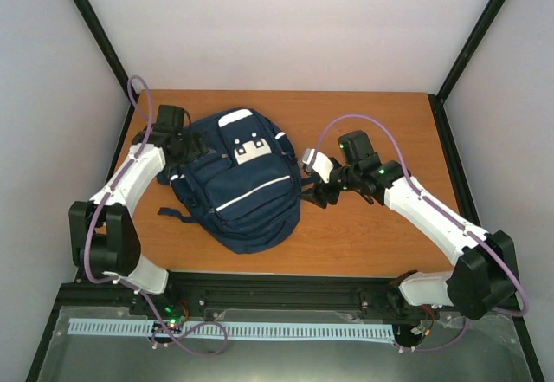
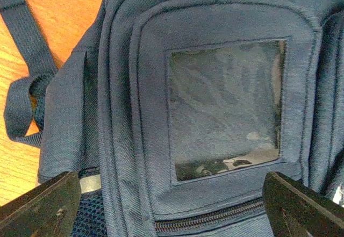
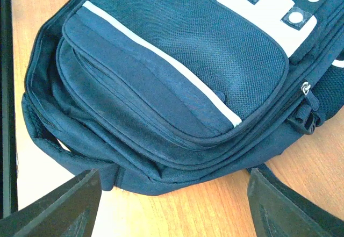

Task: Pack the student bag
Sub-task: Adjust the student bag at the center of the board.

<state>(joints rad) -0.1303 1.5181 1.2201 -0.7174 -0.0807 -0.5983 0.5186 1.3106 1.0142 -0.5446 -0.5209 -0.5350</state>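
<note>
fingers (image 2: 37, 207) of the left gripper (image 1: 195, 145) stand wide apart, one at each lower corner of the left wrist view, and they have hold of nothing. between them only the bag's cloth shows, further off. the right gripper (image 1: 318, 194) is spread less wide, its own dark fingers (image 3: 293, 207) framing bare wood and the bag's edge, with nothing held.

the student bag (image 1: 247, 200) lies flat on its back, front face up, left of centre on the table (image 1: 372, 226), its top toward the far side. it is navy blue. a white patch (image 3: 269, 11) with dark studded tabs sits high on the front, and a thin white stripe (image 3: 161, 59) runs across the mesh pocket (image 3: 188, 38) below it. the right wrist view catches a zip pull (image 3: 305, 88) at the bag's side. the left wrist view looks onto a side panel with a clear window (image 2: 226, 108), a zip (image 2: 209, 215) under it, and a loose strap (image 2: 24, 92) curled on the wood beside it.

from above, the left gripper is close against the bag's upper left side and the right gripper is just beside its right edge; i cannot tell whether either touches the cloth. a black frame rail (image 1: 286, 282) runs along the table's near edge by the arm bases.
</note>
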